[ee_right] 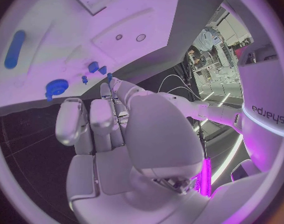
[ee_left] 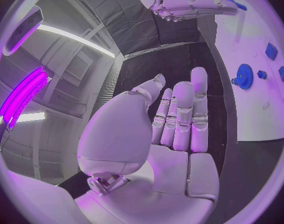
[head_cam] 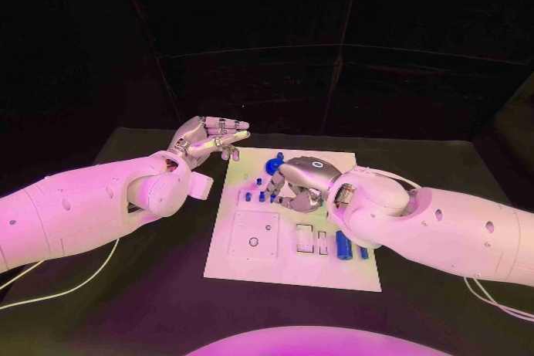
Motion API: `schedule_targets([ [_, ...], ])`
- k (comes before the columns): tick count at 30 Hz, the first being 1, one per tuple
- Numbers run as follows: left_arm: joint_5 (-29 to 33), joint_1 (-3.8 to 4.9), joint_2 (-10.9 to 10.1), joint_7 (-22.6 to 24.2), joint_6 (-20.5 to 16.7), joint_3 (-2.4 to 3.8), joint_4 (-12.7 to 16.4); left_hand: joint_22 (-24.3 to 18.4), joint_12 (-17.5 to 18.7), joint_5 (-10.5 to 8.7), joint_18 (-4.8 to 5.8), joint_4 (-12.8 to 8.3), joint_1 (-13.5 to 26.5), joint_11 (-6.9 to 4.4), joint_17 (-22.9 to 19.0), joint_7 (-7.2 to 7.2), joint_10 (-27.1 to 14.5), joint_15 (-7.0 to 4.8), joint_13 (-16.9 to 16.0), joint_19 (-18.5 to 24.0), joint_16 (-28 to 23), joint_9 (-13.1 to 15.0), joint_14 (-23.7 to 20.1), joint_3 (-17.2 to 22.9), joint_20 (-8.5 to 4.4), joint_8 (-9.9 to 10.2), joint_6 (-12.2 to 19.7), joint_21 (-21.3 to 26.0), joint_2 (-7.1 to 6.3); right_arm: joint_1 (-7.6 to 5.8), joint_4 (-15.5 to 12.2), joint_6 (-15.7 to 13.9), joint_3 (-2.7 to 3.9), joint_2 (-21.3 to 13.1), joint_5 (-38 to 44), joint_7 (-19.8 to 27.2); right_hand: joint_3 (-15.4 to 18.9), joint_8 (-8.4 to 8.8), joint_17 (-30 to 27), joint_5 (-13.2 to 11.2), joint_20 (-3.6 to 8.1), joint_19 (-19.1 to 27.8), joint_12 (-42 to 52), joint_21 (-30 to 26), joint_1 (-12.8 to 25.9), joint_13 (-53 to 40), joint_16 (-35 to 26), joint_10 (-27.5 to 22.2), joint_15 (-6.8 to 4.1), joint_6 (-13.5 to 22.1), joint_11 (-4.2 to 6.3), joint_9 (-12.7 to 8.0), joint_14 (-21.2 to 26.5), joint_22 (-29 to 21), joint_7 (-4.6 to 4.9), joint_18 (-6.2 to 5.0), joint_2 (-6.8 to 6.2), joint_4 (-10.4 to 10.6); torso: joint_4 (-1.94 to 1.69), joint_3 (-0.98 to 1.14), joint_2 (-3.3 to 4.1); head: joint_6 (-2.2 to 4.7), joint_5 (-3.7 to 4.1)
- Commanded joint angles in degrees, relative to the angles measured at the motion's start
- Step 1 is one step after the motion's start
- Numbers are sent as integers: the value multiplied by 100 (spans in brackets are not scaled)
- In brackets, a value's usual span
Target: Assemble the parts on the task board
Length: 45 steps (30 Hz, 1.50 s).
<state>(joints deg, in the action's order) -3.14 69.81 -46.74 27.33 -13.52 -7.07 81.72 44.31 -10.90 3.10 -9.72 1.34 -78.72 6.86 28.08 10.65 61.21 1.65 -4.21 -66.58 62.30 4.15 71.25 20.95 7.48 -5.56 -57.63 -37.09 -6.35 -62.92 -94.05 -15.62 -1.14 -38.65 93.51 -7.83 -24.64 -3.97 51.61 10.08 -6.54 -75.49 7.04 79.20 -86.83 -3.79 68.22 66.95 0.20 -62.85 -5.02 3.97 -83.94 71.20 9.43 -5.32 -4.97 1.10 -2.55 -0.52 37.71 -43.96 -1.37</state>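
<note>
We reach for the small blue parts with the right hand while the left waits off the board.

In the head view our silver right hand (head_cam: 300, 182) hovers palm-down over the middle of the white rectangular task board (head_cam: 251, 263), fingers curled toward the small blue pegs (head_cam: 261, 195); we cannot tell whether it grips one yet. The round blue gear (head_cam: 275, 165) sits just above it in the frame, and a long blue bar (head_cam: 344, 245) lies at the board's lower right. Our left hand (head_cam: 207, 138), upper left of the board, holds nothing, fingers straight and together. We judge the step needs a slow descent, centred on one peg, without nudging its neighbours.
</note>
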Motion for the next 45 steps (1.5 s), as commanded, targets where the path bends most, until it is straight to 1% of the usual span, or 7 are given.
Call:
schedule_targets([
  [1, 18, 10, 16, 2, 55, 5, 13, -5, -32, 15, -76, -21, -30, 7, -4, 42, -53, 13, 8, 33, -23, -6, -32, -27, 0, -25, 16, 16, -18, 98, 99, 163, 4, 91, 134, 157, -29, -18, 5, 37, 4, -29, 6, 33, 51, -3, 17, 40, 10, -49, -19, 7, -34, 6, -8, 77, 13, 5, 4, 4, -3, -26, -43],
  [5, 18, 10, 35, -3, 58, 5, 0, -6, -33, 15, -76, -20, -29, 8, -4, 44, -55, 13, 8, 33, -23, -6, -32, -28, 0, -25, 18, 17, -18, 226, 223, 215, 1, 204, 175, 203, -30, -18, 2, 38, 4, -27, 6, 31, 54, -3, 16, 40, 10, -48, -19, 6, -34, 3, -7, 77, 13, 5, -2, 8, -1, -43, -98],
  [14, 18, 11, 59, -22, 88, 5, -13, -7, -34, 15, -75, -20, -28, 10, -5, 45, -58, 15, 8, 32, -23, -6, -33, -30, 1, -25, 21, 19, -18, 331, 347, 328, -3, 278, 151, 268, -40, -12, -22, 31, 2, -21, -1, 30, 98, -2, 12, 32, 14, -39, -25, 4, -30, -2, -2, 75, 9, 3, 10, 12, 0, -77, -161],
  [17, 18, 11, 64, -29, 99, 5, -18, -8, -35, 15, -75, -20, -28, 10, -6, 46, -59, 15, 8, 32, -24, -7, -33, -30, 1, -25, 22, 19, -18, 344, 360, 344, -4, 284, 144, 278, -40, -12, -22, 31, 2, -21, -1, 30, 98, -2, 12, 32, 14, -39, -25, 4, -30, -2, -2, 75, 9, 3, 18, 14, -3, -88, -173],
  [29, 18, 12, 53, -50, 120, 5, -21, -10, -37, 14, -74, -18, -24, 14, -12, 50, -66, 18, 9, 32, -26, -7, -34, -36, 3, -24, 29, 23, -19, 385, 350, 396, -5, 269, 135, 288, -44, -11, -9, 29, 1, -25, -2, 33, 103, -2, 21, 30, 15, -37, -24, 4, -32, 3, -2, 77, 10, 1, 2, 8, 6, -113, -170],
  [34, 18, 13, 47, -65, 126, 5, -19, -10, -37, 14, -74, -18, -24, 14, -12, 50, -66, 18, 9, 32, -26, -7, -34, -36, 3, -24, 29, 23, -19, 388, 347, 410, -5, 276, 135, 289, -47, -10, -14, 29, 1, -23, -2, 33, 105, -2, 20, 29, 15, -35, -24, 4, -31, 2, -2, 76, 10, -3, 11, 8, 1, -132, -190],
  [45, 18, 14, 50, -77, 136, 5, -24, -14, -40, 14, -74, -17, -20, 17, -15, 53, -75, 21, 10, 31, -26, -8, -35, -41, 5, -24, 36, 27, -19, 389, 454, 473, -7, 315, 140, 240, -47, -10, -14, 29, 1, -23, -2, 33, 105, -2, 20, 29, 15, -35, -24, 4, -31, 2, -2, 76, 10, -3, 12, 6, -2, -165, -193],
])
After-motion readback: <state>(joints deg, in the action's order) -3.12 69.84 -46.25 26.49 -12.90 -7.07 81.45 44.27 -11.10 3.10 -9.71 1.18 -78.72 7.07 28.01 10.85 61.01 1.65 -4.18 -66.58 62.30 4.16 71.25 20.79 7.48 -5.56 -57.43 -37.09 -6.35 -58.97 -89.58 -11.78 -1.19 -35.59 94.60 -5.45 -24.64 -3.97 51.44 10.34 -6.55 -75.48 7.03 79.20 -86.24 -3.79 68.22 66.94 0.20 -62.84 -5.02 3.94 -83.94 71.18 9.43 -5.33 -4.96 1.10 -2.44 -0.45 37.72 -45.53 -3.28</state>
